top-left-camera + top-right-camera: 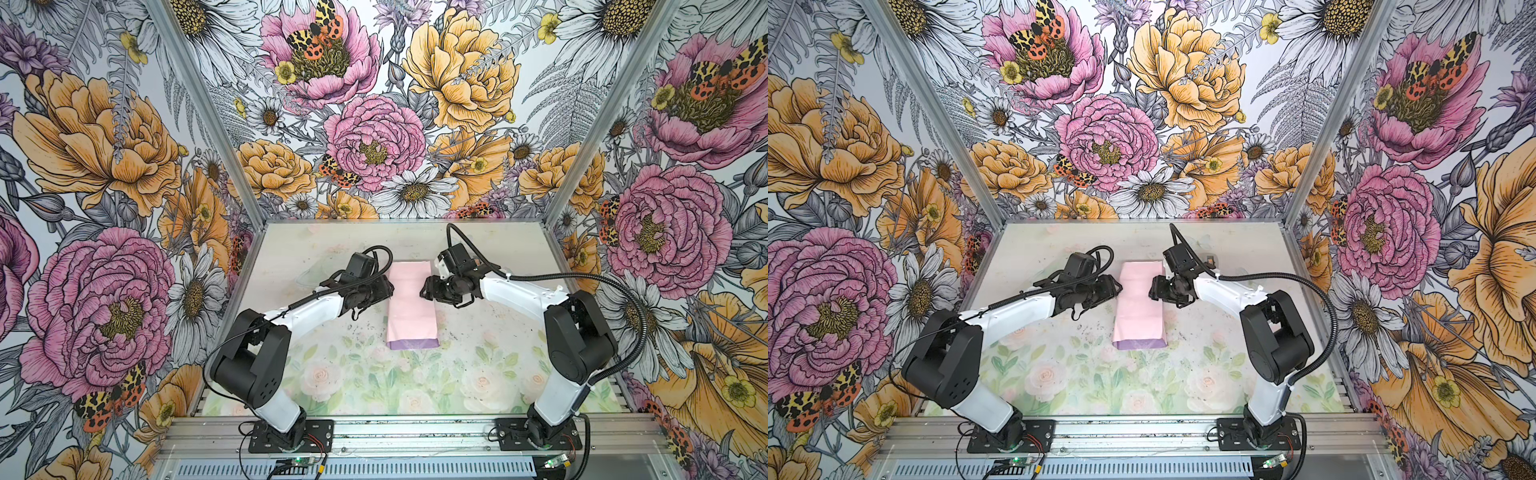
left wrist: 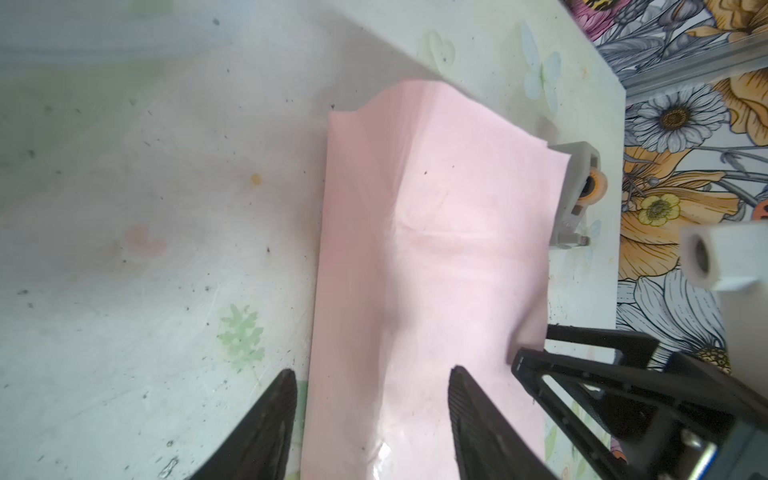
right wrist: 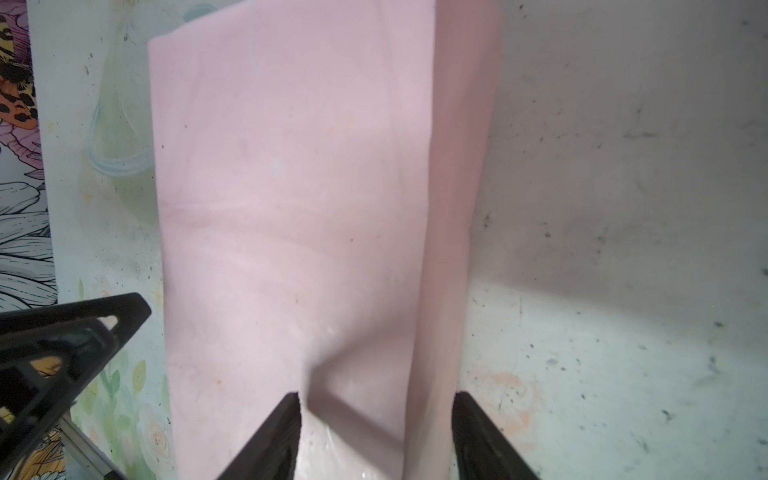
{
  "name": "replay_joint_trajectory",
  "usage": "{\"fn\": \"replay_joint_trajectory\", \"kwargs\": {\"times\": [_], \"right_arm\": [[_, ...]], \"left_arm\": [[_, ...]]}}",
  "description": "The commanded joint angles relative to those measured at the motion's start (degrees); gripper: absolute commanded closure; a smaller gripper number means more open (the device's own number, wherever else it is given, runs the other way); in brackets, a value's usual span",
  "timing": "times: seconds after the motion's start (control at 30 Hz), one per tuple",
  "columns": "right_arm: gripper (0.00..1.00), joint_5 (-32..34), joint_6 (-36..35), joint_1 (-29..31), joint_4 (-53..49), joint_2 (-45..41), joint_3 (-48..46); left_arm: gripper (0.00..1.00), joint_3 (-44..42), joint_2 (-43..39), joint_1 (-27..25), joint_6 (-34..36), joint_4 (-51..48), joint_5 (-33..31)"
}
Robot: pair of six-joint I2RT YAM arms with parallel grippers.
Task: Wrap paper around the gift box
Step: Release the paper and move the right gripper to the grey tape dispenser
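paper: folded into a long, narrow strip (image 1: 411,307) (image 1: 1140,307), pale pink face up. It runs far to near at mid-table, between the 2 grippers.
lilac band: a thin strip (image 1: 412,343) across the paper's near end.
gift box: not seen in any view; whether it lies under the paper cannot be told.
left gripper: jaws apart (image 2: 374,415), holding nothing. It sits at the paper's left long edge (image 1: 390,291), which lies between the 2 ribbed black fingers (image 2: 286,415).
right gripper: jaws apart (image 3: 378,436), straddling the paper's right long edge (image 1: 424,289). Whether the fingers touch the sheet cannot be told.
paper edges: the long sides are straight. In the right wrist view, 1 side stands up as a folded wall (image 3: 449,249). In the left wrist view, the far corners curl slightly.
paper surface: thin, matte and softly creased.
tape dispenser: small, grey, with an orange core (image 2: 577,195), just beside 1 far corner of the paper.
table: flat and glossy with a faded rose print and dark specks (image 1: 332,374).
open room: a wide stretch of table between the paper's near end and the arm bases, and a narrower strip beyond its far end.
walls: flower-printed panels (image 1: 104,166) close in 3 sides.
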Motion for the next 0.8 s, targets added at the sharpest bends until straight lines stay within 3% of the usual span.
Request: {"fn": "replay_joint_trajectory", "kwargs": {"times": [0.0, 0.2, 0.4, 0.57, 0.77], "right_arm": [[0.36, -0.1, -0.1, -1.5, -0.3, -5.8, -0.8], [0.36, -2.1, -2.9, -5.5, -1.7, -11.9, -2.0], [0.42, -7.7, -11.5, -14.3, -1.6, -14.9, -3.5], [0.47, -17.6, -21.3, -25.3, -1.5, -11.0, -2.2], [0.55, -25.9, -28.5, -35.4, -1.6, -1.0, 3.0]], "left_arm": [[0.39, 0.5, -2.5, 1.0, 1.4, -0.6, -0.8], [0.38, 2.1, -3.9, 1.7, 2.6, -0.5, 0.1], [0.38, 2.0, -4.4, 2.1, 5.7, 5.9, 6.7], [0.38, 2.1, -3.0, 2.2, 7.9, 11.4, 11.4], [0.38, 4.5, -1.0, 2.3, 10.4, 12.3, 12.2]]}}
